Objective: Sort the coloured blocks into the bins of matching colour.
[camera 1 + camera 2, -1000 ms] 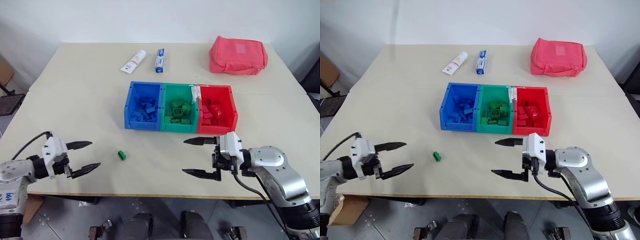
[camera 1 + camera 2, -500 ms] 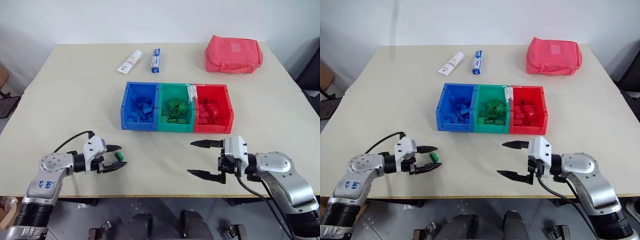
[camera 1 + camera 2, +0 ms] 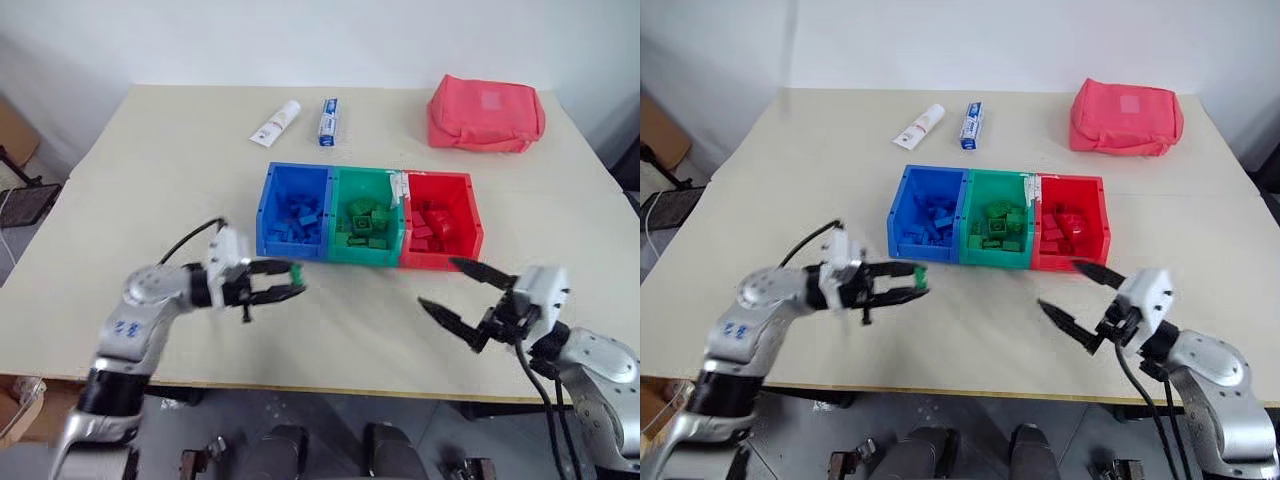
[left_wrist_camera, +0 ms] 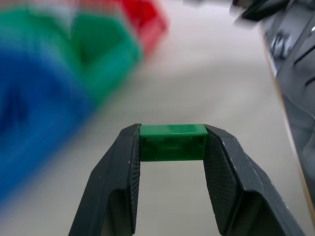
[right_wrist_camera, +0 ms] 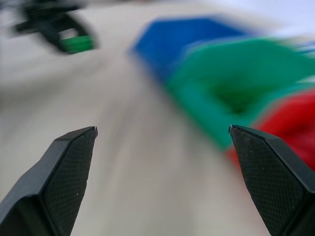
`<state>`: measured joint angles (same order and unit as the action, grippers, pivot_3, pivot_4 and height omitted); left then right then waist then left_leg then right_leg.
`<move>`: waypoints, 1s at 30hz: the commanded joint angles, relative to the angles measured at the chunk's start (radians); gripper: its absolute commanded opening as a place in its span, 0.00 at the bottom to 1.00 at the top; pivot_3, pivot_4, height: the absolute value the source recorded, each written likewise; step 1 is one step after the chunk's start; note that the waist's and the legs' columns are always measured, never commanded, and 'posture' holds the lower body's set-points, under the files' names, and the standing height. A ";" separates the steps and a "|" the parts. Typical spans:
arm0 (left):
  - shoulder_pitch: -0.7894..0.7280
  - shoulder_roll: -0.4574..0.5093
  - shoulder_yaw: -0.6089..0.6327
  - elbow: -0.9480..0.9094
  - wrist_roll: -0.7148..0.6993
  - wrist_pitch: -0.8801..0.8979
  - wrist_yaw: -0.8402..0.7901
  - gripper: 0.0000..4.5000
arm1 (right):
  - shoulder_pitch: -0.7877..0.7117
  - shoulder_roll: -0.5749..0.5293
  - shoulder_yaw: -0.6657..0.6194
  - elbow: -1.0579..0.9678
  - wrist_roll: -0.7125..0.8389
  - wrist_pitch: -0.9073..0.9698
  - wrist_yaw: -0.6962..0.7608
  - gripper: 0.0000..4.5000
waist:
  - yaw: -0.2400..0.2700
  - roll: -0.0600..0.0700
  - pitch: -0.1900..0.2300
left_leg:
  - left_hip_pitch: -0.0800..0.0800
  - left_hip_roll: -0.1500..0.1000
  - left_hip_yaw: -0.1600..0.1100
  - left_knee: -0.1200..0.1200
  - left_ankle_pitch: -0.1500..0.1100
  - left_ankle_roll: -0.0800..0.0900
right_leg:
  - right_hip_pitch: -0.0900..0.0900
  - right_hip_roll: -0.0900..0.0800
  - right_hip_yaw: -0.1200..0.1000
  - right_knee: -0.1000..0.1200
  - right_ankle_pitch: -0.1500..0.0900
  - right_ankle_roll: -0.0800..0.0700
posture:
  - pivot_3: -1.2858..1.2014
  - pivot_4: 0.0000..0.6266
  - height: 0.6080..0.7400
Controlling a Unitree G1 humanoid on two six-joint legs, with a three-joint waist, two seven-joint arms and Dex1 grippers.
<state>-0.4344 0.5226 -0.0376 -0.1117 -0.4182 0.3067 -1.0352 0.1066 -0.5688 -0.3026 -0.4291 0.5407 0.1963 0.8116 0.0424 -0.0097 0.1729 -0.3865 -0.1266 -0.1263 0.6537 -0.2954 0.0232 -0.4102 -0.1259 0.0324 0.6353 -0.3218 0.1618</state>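
Note:
My left gripper (image 3: 294,279) is shut on a small green block (image 4: 172,142), held above the table just in front of the blue bin (image 3: 268,216). The block (image 3: 296,270) sits between the fingertips, pointing toward the bins. The joined bins stand mid-table: blue, green bin (image 3: 336,245) and red bin (image 3: 470,215), each holding several blocks of its own colour. My right gripper (image 3: 452,290) hangs open and empty in front of the red bin, near the table's front edge. The right wrist view shows its fingers (image 5: 69,167) wide apart.
A white tube and a blue-and-white toothpaste box (image 3: 276,122) (image 3: 326,121) lie at the back of the table. A pinkish-red fabric pouch (image 3: 485,113) sits at the back right. The table's front edge (image 3: 330,387) runs just below the right gripper.
My left gripper closed on the green block, lifted it off the table and carried it right toward the bins. The right gripper swung right, still open. The camera view shifted.

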 commanded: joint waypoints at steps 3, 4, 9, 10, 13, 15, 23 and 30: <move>-0.265 -0.240 -0.112 0.250 0.188 -0.037 0.279 0.32 | 0.112 0.064 -0.083 -0.102 -0.026 -0.033 -0.135 1.00 | 0.001 -0.001 0.000 | 0.000 0.001 0.001 0.000 0.000 0.000 | -0.001 0.002 0.000 0.000 0.000 0.000 | 0.52 0.24 1.00; -0.300 -0.269 -0.123 0.292 0.211 -0.061 0.298 0.32 | 0.123 0.073 -0.083 -0.110 -0.032 -0.038 -0.148 1.00 | 0.002 -0.001 0.000 | 0.000 0.001 0.001 0.001 0.000 0.000 | -0.001 0.002 0.001 0.001 0.000 0.000 | 0.52 0.24 1.00; -0.470 -0.352 -0.156 0.574 0.325 -0.195 0.375 0.49 | 0.176 0.103 -0.057 -0.172 -0.066 -0.049 -0.192 1.00 | -0.019 -0.001 0.000 | 0.000 0.001 0.003 -0.001 0.000 0.000 | -0.002 0.003 0.002 0.001 0.000 0.000 | 0.52 0.24 1.00; -0.489 -0.354 -0.163 0.610 0.335 -0.208 0.362 0.55 | 0.183 0.106 -0.054 -0.182 -0.069 -0.049 -0.197 1.00 | -0.022 -0.001 0.000 | 0.000 0.001 0.004 -0.001 0.000 0.000 | -0.002 0.003 0.003 0.001 0.000 0.000 | 0.52 0.24 1.00; -0.501 -0.343 -0.144 0.632 0.324 -0.226 0.330 0.74 | 0.209 0.108 -0.049 -0.219 -0.068 -0.037 -0.210 1.00 | -0.024 -0.001 0.000 | 0.000 0.002 0.004 -0.002 0.000 -0.001 | -0.003 0.004 0.004 0.002 0.000 0.000 | 0.52 0.24 1.00; -0.478 -0.325 -0.129 0.587 0.300 -0.222 0.294 0.88 | 0.221 0.105 -0.053 -0.233 -0.061 -0.033 -0.211 1.00 | -0.021 -0.001 0.000 | 0.000 0.002 0.004 -0.001 0.000 -0.001 | -0.003 0.004 0.004 0.002 0.000 0.000 | 0.52 0.24 1.00; -0.205 -0.059 -0.052 0.277 0.200 -0.354 0.010 0.99 | 0.166 -0.001 -0.036 -0.126 -0.055 -0.066 -0.060 1.00 | -0.033 0.000 0.000 | 0.000 0.003 0.004 -0.002 0.000 -0.001 | -0.003 0.005 0.004 0.002 0.000 0.000 | 0.52 0.24 1.00; 0.071 0.160 0.130 0.121 0.109 -0.303 -0.027 0.99 | 0.012 -0.124 0.051 0.058 -0.064 -0.104 0.156 1.00 | -0.034 0.000 0.000 | 0.001 0.005 0.001 -0.002 0.000 -0.002 | -0.002 0.006 0.003 0.001 0.000 -0.001 | 0.52 0.24 1.00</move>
<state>-0.3779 0.6689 0.0646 0.0718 -0.2811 0.0104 -1.0505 0.1237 -0.6776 -0.2603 -0.3854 0.4711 0.1213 0.9233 0.0089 -0.0094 0.1729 -0.3856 -0.1219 -0.1260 0.6518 -0.2953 0.0212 -0.4116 -0.1200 0.0351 0.6357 -0.3223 0.1606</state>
